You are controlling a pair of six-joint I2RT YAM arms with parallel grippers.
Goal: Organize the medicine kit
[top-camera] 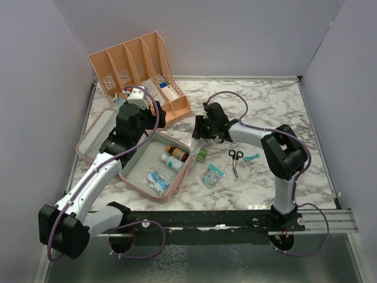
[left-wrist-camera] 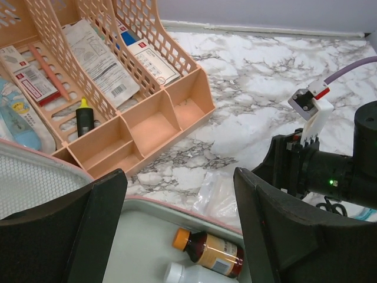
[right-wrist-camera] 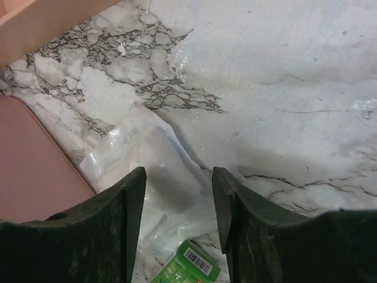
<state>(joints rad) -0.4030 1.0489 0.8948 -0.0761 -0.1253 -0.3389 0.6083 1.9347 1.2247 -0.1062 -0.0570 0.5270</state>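
The medicine kit (top-camera: 136,174) lies open at the left, a pink case with pale lining and its lid (top-camera: 94,132) flat beside it. Inside are a brown bottle (left-wrist-camera: 210,252), a white bottle (left-wrist-camera: 177,274) and blue packets (top-camera: 156,180). My left gripper (left-wrist-camera: 179,177) hangs open over the tray's far rim, nothing between its fingers. My right gripper (right-wrist-camera: 178,174) is closing on a clear plastic bag (right-wrist-camera: 147,159) on the marble beside the kit's pink wall (right-wrist-camera: 35,171). A green packet (right-wrist-camera: 188,266) lies at the bag's near end.
The peach slotted organizer (top-camera: 141,71) stands at the back left with boxes, leaflets and a marker (left-wrist-camera: 83,118). Scissors (top-camera: 235,160), a teal item (top-camera: 252,157) and a blister packet (top-camera: 213,175) lie on the marble right of the kit. The two grippers (top-camera: 154,121) (top-camera: 197,131) are close together.
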